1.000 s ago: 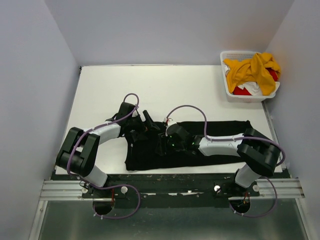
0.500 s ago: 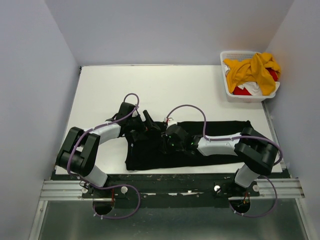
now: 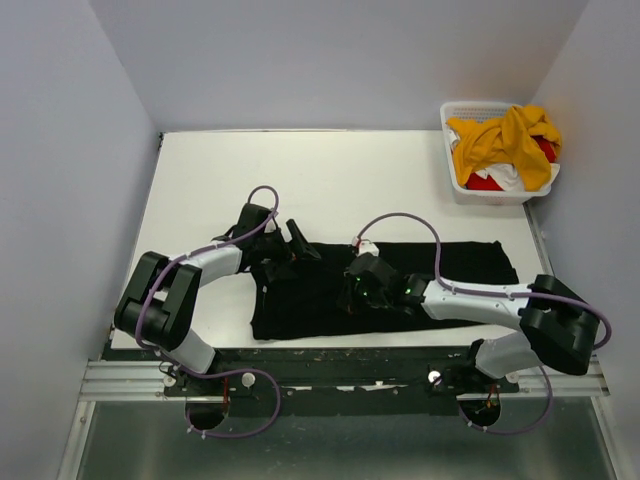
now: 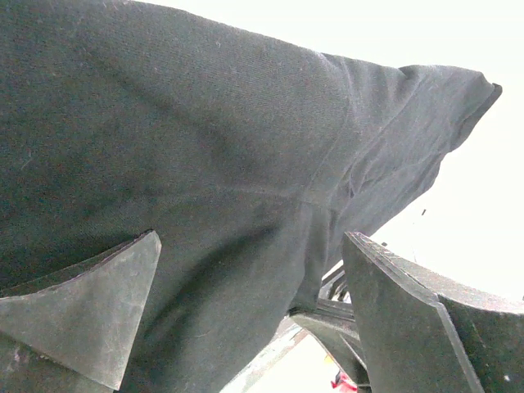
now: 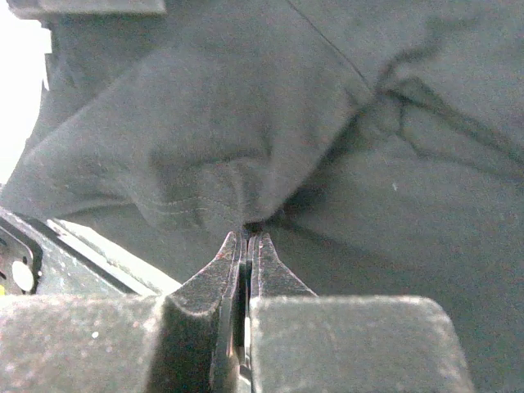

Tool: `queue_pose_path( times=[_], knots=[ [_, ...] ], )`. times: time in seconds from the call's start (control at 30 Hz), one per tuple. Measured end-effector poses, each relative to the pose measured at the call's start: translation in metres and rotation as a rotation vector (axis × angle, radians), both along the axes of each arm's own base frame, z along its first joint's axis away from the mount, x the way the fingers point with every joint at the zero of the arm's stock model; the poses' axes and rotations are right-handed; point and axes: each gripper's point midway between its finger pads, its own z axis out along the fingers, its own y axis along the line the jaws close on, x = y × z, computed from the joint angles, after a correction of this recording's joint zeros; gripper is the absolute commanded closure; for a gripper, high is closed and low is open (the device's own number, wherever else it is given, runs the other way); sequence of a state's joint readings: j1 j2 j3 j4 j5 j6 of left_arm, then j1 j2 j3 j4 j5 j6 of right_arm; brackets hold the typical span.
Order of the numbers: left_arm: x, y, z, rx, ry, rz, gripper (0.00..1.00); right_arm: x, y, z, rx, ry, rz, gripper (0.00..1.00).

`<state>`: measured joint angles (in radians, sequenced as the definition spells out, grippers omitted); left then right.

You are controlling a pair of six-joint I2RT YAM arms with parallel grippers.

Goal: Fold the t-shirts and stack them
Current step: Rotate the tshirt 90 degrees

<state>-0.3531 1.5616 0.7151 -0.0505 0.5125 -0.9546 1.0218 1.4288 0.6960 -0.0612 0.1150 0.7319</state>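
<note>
**Desk:** What's changed on your side?

**Me:** Over the last second my right gripper (image 5: pixel 246 238) has slid to the right, and its arm now stretches out low along the near table edge. Its jaws are pressed together on a hemmed fold of the large plain black cloth t-shirt (image 3: pixel 475 262). From those tips the shirt spreads ahead and trails off towards my left gripper (image 4: pixel 250 246). That one has stayed put, fingers spread wide with black cloth lying between them, clamping nothing.

**Desk:** Meaning?

**Me:** I judge I'm drawing the shirt out flat. It already lies folded in half lengthwise, but nothing is stacked.

**Desk:** Count?

**Me:** Four shirts. One black is at both grippers. One mustard-yellow t-shirt (image 3: pixel 505 140), one red t-shirt (image 3: pixel 487 182) and one white t-shirt (image 3: pixel 510 175) are heaped in the single white slatted plastic basket (image 3: pixel 478 104), well beyond the right gripper. Two arms.
</note>
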Motion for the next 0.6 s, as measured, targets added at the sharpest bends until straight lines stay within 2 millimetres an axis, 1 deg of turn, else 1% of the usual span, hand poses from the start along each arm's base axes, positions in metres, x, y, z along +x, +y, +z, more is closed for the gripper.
queue_pose_path(
  times=[0.07,0.13,0.17,0.2,0.23,0.27,0.33,0.37,0.4,0.47,0.53,0.6],
  knots=[
    [0.001,0.0,0.0,0.001,0.002,0.0,0.01,-0.007,-0.009,-0.002,-0.004,0.026,-0.021,0.9],
    [0.001,0.0,0.0,0.001,0.002,0.0,0.01,-0.016,-0.022,-0.01,-0.027,0.064,-0.043,0.84],
    [0.001,0.0,0.0,0.002,0.002,0.001,0.01,-0.018,-0.026,-0.012,-0.036,0.076,-0.05,0.82],
    [0.001,0.0,0.0,0.003,0.004,0.001,0.01,-0.022,-0.031,-0.015,-0.047,0.092,-0.058,0.81],
    [0.001,0.0,0.0,0.005,0.004,0.001,0.01,-0.025,-0.036,-0.017,-0.059,0.105,-0.065,0.75],
    [0.001,0.0,0.0,0.005,0.005,0.002,0.02,-0.027,-0.039,-0.018,-0.068,0.114,-0.068,0.66],
    [0.001,0.001,0.0,0.009,0.007,0.003,0.01,-0.031,-0.044,-0.018,-0.083,0.131,-0.079,0.19],
    [0.001,0.001,0.0,0.011,0.008,0.003,0.02,-0.033,-0.048,-0.019,-0.092,0.138,-0.086,0.02],
    [0.002,0.001,0.0,0.013,0.01,0.002,0.01,-0.033,-0.051,-0.019,-0.106,0.14,-0.092,0.0],
    [0.003,0.0,0.0,0.018,0.018,0.001,0.01,-0.031,-0.059,-0.016,-0.14,0.126,-0.104,0.0],
    [0.007,0.0,0.0,0.027,0.033,0.0,0.01,-0.023,-0.061,-0.009,-0.163,0.094,-0.13,0.0],
    [0.014,-0.001,0.0,0.041,0.044,0.003,0.01,-0.01,-0.062,0.002,-0.173,0.042,-0.164,0.0]
  ],
)
